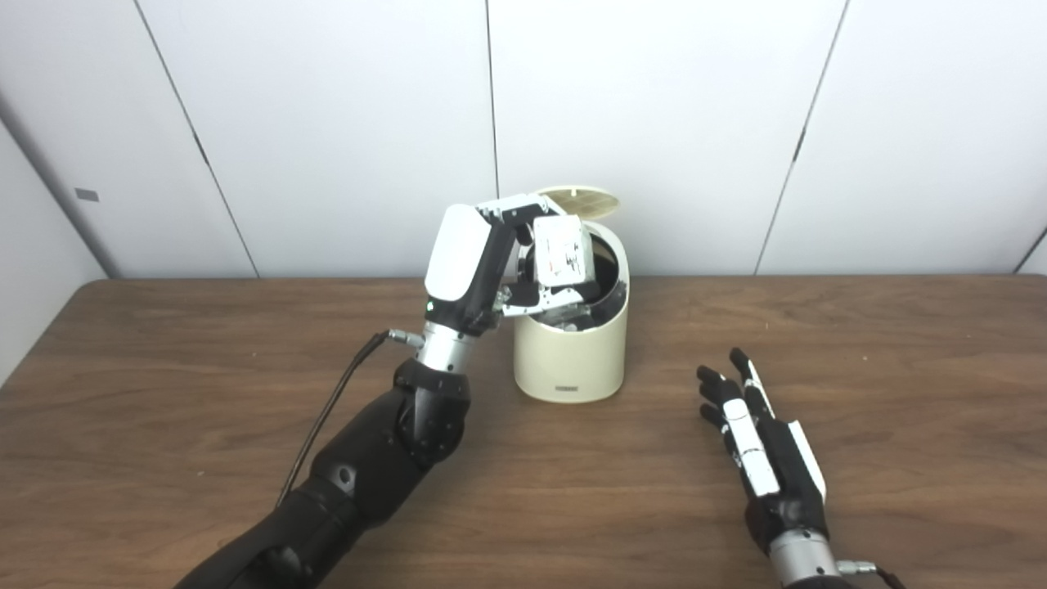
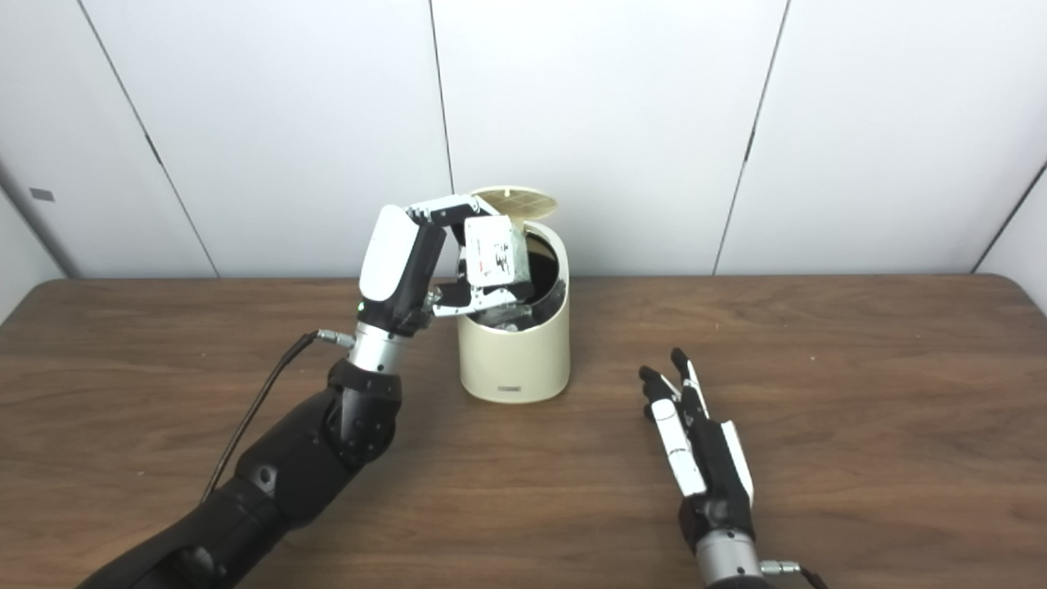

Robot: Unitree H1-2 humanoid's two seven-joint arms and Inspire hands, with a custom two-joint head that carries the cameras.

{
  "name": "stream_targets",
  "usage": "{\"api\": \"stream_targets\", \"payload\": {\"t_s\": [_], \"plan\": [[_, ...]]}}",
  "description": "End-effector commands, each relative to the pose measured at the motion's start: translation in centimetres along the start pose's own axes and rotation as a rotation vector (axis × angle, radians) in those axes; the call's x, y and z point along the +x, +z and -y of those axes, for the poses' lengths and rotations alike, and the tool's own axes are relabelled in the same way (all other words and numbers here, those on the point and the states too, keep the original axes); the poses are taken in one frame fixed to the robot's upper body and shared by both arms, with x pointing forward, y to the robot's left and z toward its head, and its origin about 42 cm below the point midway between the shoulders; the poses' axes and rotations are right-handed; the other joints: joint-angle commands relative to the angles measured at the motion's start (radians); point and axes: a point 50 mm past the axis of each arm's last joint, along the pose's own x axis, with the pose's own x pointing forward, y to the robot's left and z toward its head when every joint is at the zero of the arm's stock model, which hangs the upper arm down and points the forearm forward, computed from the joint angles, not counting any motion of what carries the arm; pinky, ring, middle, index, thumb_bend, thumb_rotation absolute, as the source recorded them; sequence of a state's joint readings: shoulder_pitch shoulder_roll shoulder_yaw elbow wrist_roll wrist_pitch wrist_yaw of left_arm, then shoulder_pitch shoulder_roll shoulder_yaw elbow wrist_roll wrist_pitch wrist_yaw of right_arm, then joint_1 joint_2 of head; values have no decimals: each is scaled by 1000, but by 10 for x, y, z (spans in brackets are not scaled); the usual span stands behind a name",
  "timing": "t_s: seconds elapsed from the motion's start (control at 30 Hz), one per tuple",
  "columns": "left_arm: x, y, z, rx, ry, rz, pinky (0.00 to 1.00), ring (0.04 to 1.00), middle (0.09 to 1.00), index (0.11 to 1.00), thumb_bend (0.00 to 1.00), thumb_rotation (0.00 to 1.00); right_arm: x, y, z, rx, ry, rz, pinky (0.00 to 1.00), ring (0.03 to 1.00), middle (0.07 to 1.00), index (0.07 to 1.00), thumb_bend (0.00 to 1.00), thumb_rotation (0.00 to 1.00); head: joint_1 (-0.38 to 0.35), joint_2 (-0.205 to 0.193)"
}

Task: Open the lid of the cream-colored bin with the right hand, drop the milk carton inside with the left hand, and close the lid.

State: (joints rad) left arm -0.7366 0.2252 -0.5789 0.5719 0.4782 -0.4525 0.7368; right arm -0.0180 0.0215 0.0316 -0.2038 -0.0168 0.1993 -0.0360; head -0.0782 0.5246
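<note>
The cream-colored bin (image 1: 571,352) stands on the table near the back wall, its round lid (image 1: 582,202) tipped up open behind the mouth. My left hand (image 1: 491,262) is raised at the bin's left rim, shut on a white milk carton (image 1: 561,251) that hangs tilted over the dark opening. Fingers wrap the carton's top and bottom. My right hand (image 1: 757,433) lies low over the table to the right of the bin, open, fingers stretched forward and holding nothing.
The brown wooden table (image 1: 204,368) runs wide to both sides of the bin. White wall panels (image 1: 327,123) stand close behind the bin. A black cable (image 1: 335,409) trails from my left wrist.
</note>
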Motion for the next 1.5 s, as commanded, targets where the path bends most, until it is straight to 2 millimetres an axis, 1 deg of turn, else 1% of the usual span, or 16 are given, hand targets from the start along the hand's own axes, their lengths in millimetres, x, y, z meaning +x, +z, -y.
{"api": "stream_targets", "payload": {"t_s": [0.0, 0.13, 0.27, 0.4, 0.47, 0.5, 0.57, 0.63, 0.67, 0.7, 0.77, 0.8, 0.9, 1.17, 1.27, 1.47], "plan": [[22, 6, -10, -5, 35, 60, 364, 450, 491, 480, 478, 0, 3, 14, -6, 12, 14, 54, 912, 905, 866, 1000, 428, 841, -1, 0], [22, 4, -10, 0, 29, 53, 363, 443, 493, 488, 478, 0, 4, 14, -5, 28, 2, 61, 908, 896, 849, 1000, 399, 834, 3, 1], [23, 3, -11, 7, 23, 49, 339, 419, 525, 508, 475, 0, 5, 13, -4, 33, 2, 62, 912, 886, 824, 1000, 426, 821, 5, 1], [25, 2, -12, 8, 1, 39, 314, 423, 542, 514, 473, 0, 6, 13, -5, 37, 3, 67, 867, 861, 787, 1000, 442, 825, 6, 1], [25, 1, -13, 7, -17, 32, 375, 406, 525, 503, 497, 0, 6, 13, -5, 37, 4, 68, 863, 853, 775, 1000, 436, 825, 7, 0], [25, 1, -14, 6, -25, 28, 381, 400, 521, 505, 500, 0, 7, 13, -5, 36, 5, 69, 857, 848, 769, 1000, 434, 827, 7, 0], [25, 1, -14, 15, -40, 25, 387, 437, 514, 496, 517, 10, 7, 13, -5, 35, 7, 71, 856, 844, 765, 1000, 434, 833, 8, 0], [26, 1, -15, 17, -53, 16, 390, 454, 564, 493, 522, 44, 7, 14, -6, 36, 7, 74, 851, 840, 763, 1000, 438, 829, 8, -1], [26, 2, -16, 18, -57, 13, 390, 457, 580, 542, 756, 22, 8, 14, -6, 34, 6, 76, 850, 837, 761, 1000, 432, 827, 8, 0], [27, 2, -16, 19, -59, 10, 389, 459, 591, 573, 876, 15, 8, 14, -6, 34, 5, 76, 852, 834, 759, 1000, 432, 825, 7, -1], [28, 4, -17, 11, -63, 8, 384, 460, 610, 609, 976, 16, 8, 14, -5, 35, 5, 76, 865, 831, 765, 1000, 422, 822, 8, 1], [29, 5, -17, 8, -64, 9, 383, 461, 615, 616, 988, 17, 8, 14, -5, 36, 6, 76, 876, 835, 771, 1000, 419, 820, 8, 3], [30, 6, -18, -2, -67, 9, 392, 470, 620, 627, 1000, 31, 9, 15, -5, 21, 3, 83, 890, 837, 769, 1000, 411, 823, 12, 4], [32, 8, -20, -18, -73, 12, 398, 477, 615, 625, 1000, 60, 10, 15, -6, 25, -2, 74, 901, 843, 783, 1000, 448, 829, 8, 3], [32, 8, -21, -18, -70, 13, 376, 465, 609, 623, 1000, 80, 11, 15, -6, 26, -6, 78, 901, 843, 778, 1000, 453, 825, 8, 3], [31, 12, -20, -17, -28, 38, 373, 442, 567, 579, 1000, 7, 11, 15, -5, 16, -6, 82, 889, 836, 770, 1000, 449, 843, 9, 3]]}}
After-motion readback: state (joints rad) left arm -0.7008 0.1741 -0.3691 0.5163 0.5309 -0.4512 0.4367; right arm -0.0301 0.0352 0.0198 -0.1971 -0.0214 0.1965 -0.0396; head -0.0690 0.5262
